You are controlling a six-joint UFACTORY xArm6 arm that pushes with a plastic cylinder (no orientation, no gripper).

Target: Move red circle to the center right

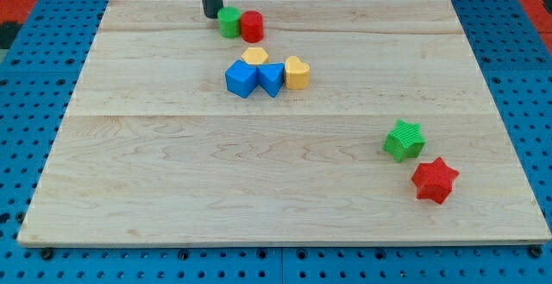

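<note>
The red circle is a short red cylinder near the view's top, left of centre, on the wooden board. A green circle touches its left side. My tip stands just left of the green circle, close to or touching it, so the green circle lies between my tip and the red circle.
Below the red circle sits a cluster: a yellow hexagon, a yellow block, a blue cube and a blue triangle. At the lower right are a green star and a red star.
</note>
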